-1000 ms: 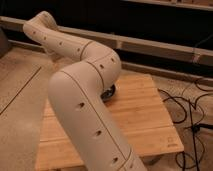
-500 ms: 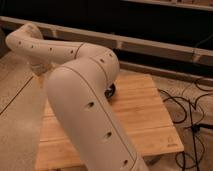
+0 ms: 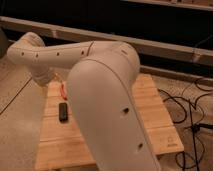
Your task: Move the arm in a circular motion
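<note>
Now arm [image 3: 105, 90] lower; end effector [image 3: 46, 79] at table [image 3: 150, 115] far-left corner.

A light wooden bench [image 3: 150, 115] of slats is set on a speckled floor [image 3: 17, 125]. On its left part a small black object [image 3: 63, 111] is laid flat, and just behind it something thin and orange-red [image 3: 63, 89] is seen. The hand cannot be made out where the arm [image 3: 105, 100] dips over the bench's far left corner.

Looks like a robot test lab: wooden table [image 3: 152, 107] on speckled floor [image 3: 17, 131], loose cables [image 3: 185, 107] at right, metal rail [image 3: 165, 47] far; gripper hidden behind the arm [image 3: 105, 100].
</note>
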{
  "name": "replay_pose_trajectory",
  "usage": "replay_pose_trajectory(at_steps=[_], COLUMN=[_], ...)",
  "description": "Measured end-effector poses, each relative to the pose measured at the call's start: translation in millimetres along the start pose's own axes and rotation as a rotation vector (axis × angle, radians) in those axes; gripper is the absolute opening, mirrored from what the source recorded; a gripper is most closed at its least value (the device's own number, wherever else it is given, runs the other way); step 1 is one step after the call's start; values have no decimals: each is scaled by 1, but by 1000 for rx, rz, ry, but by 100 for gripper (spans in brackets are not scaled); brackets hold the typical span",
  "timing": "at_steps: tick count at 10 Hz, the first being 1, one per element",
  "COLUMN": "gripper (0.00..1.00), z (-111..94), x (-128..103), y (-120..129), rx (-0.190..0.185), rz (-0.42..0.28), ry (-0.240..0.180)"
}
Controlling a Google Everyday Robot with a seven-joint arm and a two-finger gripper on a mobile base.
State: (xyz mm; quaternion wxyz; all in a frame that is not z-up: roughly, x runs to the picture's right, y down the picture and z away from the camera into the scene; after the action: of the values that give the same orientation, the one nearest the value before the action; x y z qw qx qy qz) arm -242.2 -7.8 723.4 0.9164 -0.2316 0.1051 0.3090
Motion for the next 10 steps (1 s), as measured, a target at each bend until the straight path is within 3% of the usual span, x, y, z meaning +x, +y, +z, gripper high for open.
replay_pose_trajectory(at_steps=[3,6,7,8,10], gripper=[65,65,65,65,65], z=[-22,-41,-40,-36,-9], x=[64,90,86,78,29], y=[-74,-144,-168,-178,-181], rx=[187,350,404,427,470], rz=[138,276,318,338,320], ry=[49,106,140,159,214])
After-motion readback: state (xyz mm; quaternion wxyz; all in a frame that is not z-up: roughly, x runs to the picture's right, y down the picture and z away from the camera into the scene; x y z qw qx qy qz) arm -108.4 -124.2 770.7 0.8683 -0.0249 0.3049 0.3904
